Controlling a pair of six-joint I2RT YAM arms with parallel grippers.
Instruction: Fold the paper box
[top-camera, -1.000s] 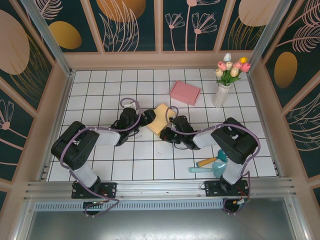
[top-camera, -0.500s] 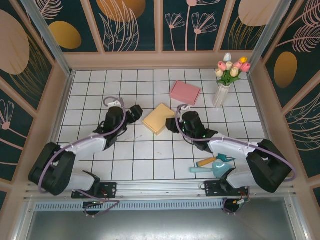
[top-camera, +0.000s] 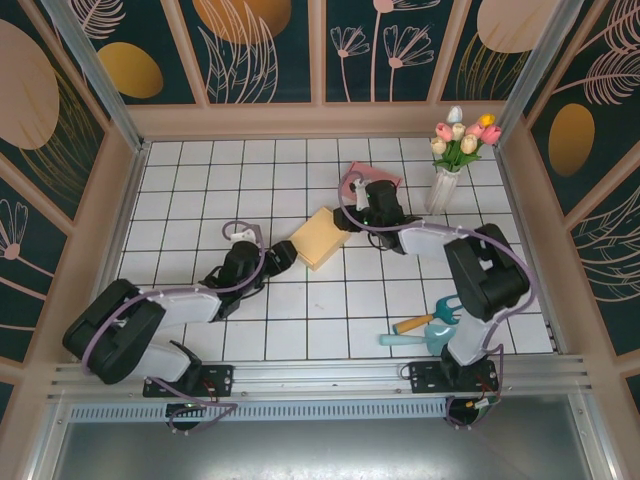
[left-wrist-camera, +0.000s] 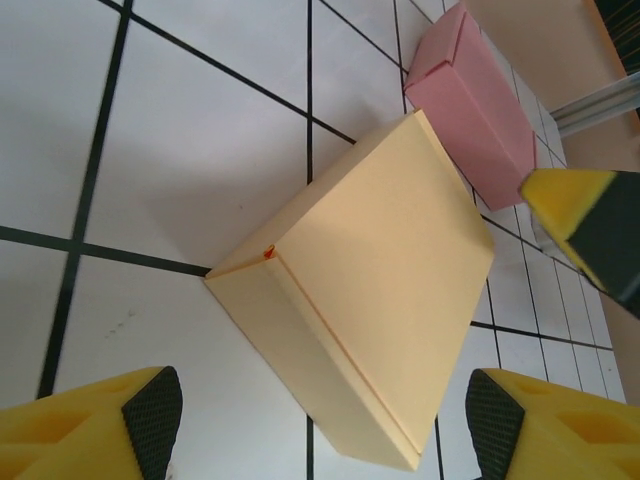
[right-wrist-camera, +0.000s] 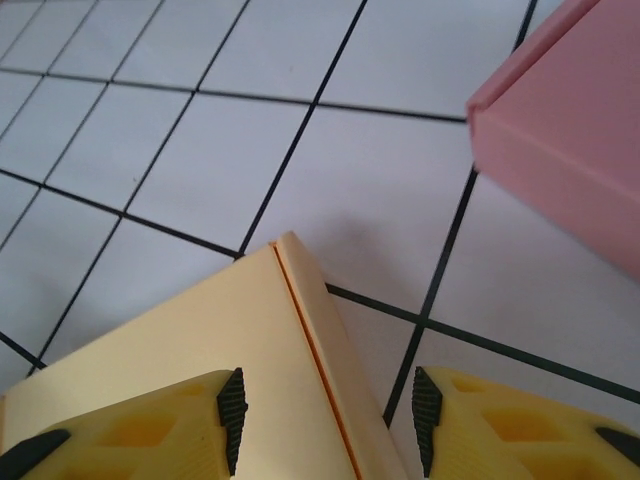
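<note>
The yellow box lies closed and flat near the middle of the white tiled worktop, turned so that its corners point at an angle to the tile lines. Its lid is shut, and a thin seam runs along one top edge.

The left fingers stand wide apart, just in front of the near side of the box. They are not touching it, and nothing is between their pads.

The right fingers are at the opposite, far corner of the box and are also parted. One finger is over the top of the box and the other is over the tile beside it, so the edge of the box is in the gap, not clamped.

Just behind the yellow one lies a pink box, also closed. To its right, near the wall, stands a vase of tulips. Some small teal hand tools lie well apart, near the base of the right arm.
</note>
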